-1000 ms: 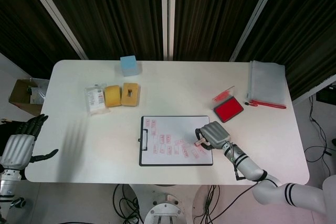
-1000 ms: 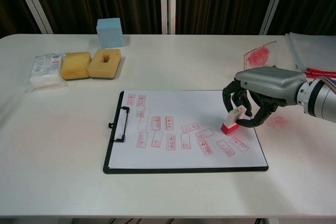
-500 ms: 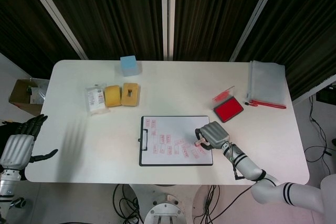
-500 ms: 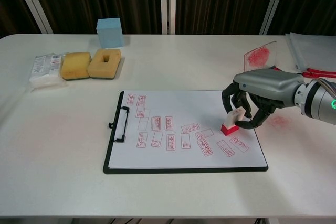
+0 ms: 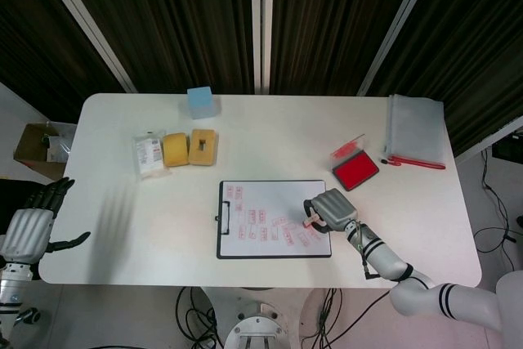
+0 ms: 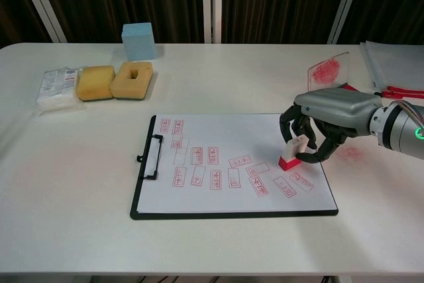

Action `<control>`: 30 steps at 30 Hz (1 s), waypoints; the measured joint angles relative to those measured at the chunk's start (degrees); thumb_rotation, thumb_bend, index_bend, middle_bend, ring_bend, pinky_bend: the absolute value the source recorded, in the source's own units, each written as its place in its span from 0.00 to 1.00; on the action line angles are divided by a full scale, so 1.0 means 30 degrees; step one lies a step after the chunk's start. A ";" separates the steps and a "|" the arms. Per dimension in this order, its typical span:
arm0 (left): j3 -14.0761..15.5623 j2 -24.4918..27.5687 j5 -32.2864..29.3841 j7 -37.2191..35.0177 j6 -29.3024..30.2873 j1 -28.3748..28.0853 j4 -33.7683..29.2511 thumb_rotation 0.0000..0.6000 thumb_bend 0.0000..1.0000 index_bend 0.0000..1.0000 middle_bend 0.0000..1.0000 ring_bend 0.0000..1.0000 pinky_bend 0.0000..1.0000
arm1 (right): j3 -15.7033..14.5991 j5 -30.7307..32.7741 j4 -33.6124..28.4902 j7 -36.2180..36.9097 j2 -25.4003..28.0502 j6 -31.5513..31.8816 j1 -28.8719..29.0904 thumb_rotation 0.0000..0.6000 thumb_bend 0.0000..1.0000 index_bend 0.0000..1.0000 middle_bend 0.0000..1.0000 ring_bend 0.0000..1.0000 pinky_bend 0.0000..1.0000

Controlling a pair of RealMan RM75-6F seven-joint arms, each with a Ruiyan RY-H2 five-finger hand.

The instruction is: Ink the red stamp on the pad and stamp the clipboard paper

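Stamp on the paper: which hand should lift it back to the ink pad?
Right. The right hand already grips the stamp on the clipboard paper, near the ink pad. The left hand hangs off the table's far left edge.

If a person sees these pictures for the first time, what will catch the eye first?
Most striking is the right hand holding the red stamp on the clipboard paper, near its right edge, among many red imprints. Next comes the bright red ink pad, open on the table beyond the clipboard's right end.

lab: dark curtains point(image 5: 163, 14), floor cables point(image 5: 204, 308).
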 measured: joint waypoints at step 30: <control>0.0011 0.0044 0.0019 0.0049 0.0059 0.0052 -0.0088 0.74 0.12 0.07 0.07 0.10 0.18 | 0.0387 -0.0468 -0.1336 0.1078 0.0769 0.0650 -0.0130 1.00 0.40 0.79 0.68 0.56 0.64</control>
